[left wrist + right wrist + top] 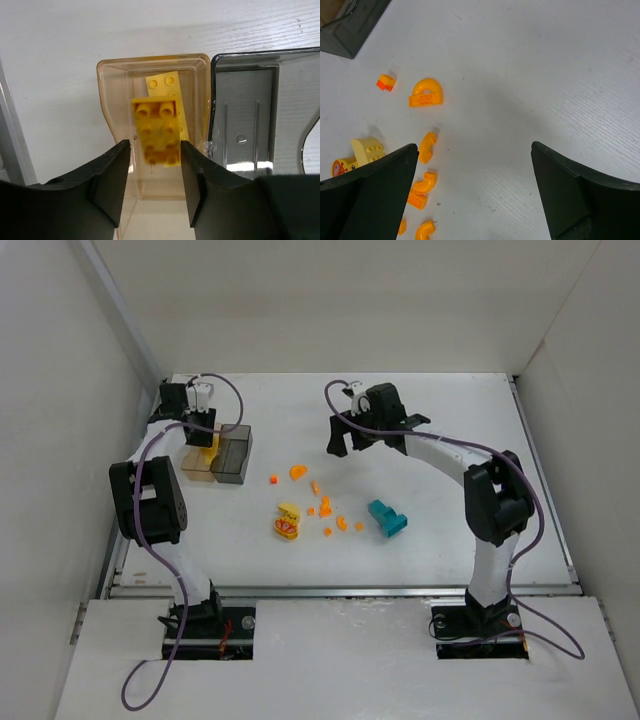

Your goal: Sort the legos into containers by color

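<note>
My left gripper (205, 426) hangs over the amber container (107, 90), jaws apart. A blurred yellow brick (157, 131) is just beyond the fingertips and touches neither finger. A flat yellow plate (167, 82) lies in that container. The smoky grey container (245, 125) adjoins it on the right and holds no legos. My right gripper (474, 146) is open and empty above bare table, right of several orange curved bits (426, 146) and an orange arch (426, 93). The teal block (387, 517) and the yellow piece with red marks (287, 523) lie mid-table.
The two containers (218, 455) sit at the table's back left, near the left wall. Orange bits (325, 510) are scattered between the containers and the teal block. White walls enclose the table on three sides.
</note>
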Robot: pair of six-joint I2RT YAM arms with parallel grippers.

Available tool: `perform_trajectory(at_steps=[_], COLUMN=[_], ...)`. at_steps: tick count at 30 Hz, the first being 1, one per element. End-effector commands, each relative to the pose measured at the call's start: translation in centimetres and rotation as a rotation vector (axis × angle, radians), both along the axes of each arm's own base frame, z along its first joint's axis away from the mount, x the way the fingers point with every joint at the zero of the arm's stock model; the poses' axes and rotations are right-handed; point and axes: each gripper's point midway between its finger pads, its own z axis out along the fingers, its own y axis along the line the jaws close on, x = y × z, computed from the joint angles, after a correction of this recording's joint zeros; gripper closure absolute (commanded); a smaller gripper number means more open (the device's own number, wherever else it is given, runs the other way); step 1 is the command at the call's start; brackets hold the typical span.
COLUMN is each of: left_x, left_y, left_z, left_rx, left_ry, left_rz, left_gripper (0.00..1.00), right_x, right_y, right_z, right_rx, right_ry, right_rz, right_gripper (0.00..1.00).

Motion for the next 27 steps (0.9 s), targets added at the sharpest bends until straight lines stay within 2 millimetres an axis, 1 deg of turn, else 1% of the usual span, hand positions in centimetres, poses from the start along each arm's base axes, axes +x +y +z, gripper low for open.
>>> perform_trajectory(at_steps=[1,2,3,4,5,6,7,8,9,10,11,12,13,14,15,16,17,18,19,20,21,22,23,24,25,26,27], left_x=[0.2,0.2,0.2,-0.1,0.1,-0.2,-0.1,-0.1,-0.4,-0.4,-0.4,-0.3,-0.3,-0.4,-0.5,-0.5,-0.5,-0.9,-1.0,-1.1,-1.8,-2.1,-2.3,-2.8,-3.5,-4.2,-4.6], left_y=[1.0,1.0,1.0,1.0,1.0,0.8,0.6,0.6,0.6,0.6,0.6,0.7,0.7,1.0,0.9,0.7,0.8,1.0,0.2,-0.5,-2.1,-3.6,-5.2,-7.0,-9.0,-10.6,-12.1], left_z=[1.0,1.0,1.0,1.0,1.9,1.8,2.2,3.1,3.1,3.5,4.7,5.5,6.3,7.2,8.9,10.2,11.4,14.4,15.3,16.7,19.7,20.6,21.3,22.0,22.1,21.3,20.5], left_rx=[0.028,0.028,0.028,0.035,0.039,0.038,0.032,0.042,0.042,0.043,0.048,0.061,0.078,0.11,0.166,0.285,0.374,0.487,0.571,0.636,0.685,0.657,0.599,0.485,0.295,0.189,0.102], left_ry=[-0.039,-0.039,-0.039,-0.038,-0.062,-0.061,-0.071,-0.089,-0.089,-0.098,-0.124,-0.148,-0.165,-0.182,-0.217,-0.231,-0.246,-0.304,-0.353,-0.405,-0.515,-0.58,-0.659,-0.718,-0.73,-0.702,-0.661], left_rz=[0.019,0.019,0.019,0.011,0.012,-0.006,-0.012,-0.018,-0.018,-0.018,-0.018,-0.027,-0.04,-0.053,-0.084,-0.188,-0.239,-0.276,-0.35,-0.423,-0.53,-0.569,-0.572,-0.585,-0.55,-0.574,-0.607], left_gripper=[0.57,0.52,0.5,0.45,0.37,0.23,0.23,0.22,0.2,0.18,0.15,0.1,0.0,0.0,0.0,0.0,0.0,0.0,0.0,0.0,0.0,0.0,0.0,0.0,0.0,0.0,0.07], right_x=[0.1,-0.1,-0.2,-0.5,-0.7,-0.7,-0.7,-1.0,-1.2,-1.2,-1.3,-1.4,-1.6,-1.6,-1.6,-1.8,-1.8,-1.9,-2.1,-2.1,-2.0,-1.9,-2.1,-2.2,-2.2,-2.0,-2.0], right_y=[0.1,0.4,0.8,1.0,1.4,1.4,1.4,1.8,1.7,1.7,1.4,1.3,1.0,1.0,0.8,0.7,0.6,0.4,0.8,0.8,0.7,0.5,0.5,0.5,0.5,0.2,0.2], right_z=[-0.1,-0.5,0.0,-0.7,-0.5,-0.5,-0.5,-0.5,-0.9,-0.4,-0.8,-0.5,-1.0,-0.6,-0.7,-0.9,-0.9,-1.2,-0.9,-0.9,-1.2,-0.7,-0.2,0.2,0.0,0.4,0.9], right_rx=[-0.038,-0.058,-0.069,-0.084,-0.096,-0.096,-0.096,-0.095,-0.101,-0.096,-0.109,-0.109,-0.121,-0.117,-0.126,-0.132,-0.137,-0.151,-0.15,-0.15,-0.149,-0.147,-0.132,-0.119,-0.112,-0.1,-0.091], right_ry=[-0.026,-0.022,-0.041,-0.027,-0.037,-0.038,-0.038,-0.038,-0.029,-0.038,-0.033,-0.033,-0.025,-0.033,-0.028,-0.019,-0.025,-0.017,-0.019,-0.019,-0.02,-0.036,-0.036,-0.035,-0.032,-0.037,-0.039], right_rz=[-0.002,0.01,0.023,0.026,0.038,0.039,0.039,0.048,0.048,0.048,0.038,0.038,0.03,0.03,0.023,0.024,0.03,0.023,0.032,0.032,0.018,0.01,-0.001,-0.011,-0.017,-0.032,-0.038], right_gripper=[0.0,0.0,0.0,0.0,0.0,0.0,0.0,0.0,0.0,0.0,0.0,0.0,0.0,0.0,0.0,0.0,0.0,0.0,0.0,0.0,0.0,0.0,0.0,0.0,0.0,0.0,0.0])
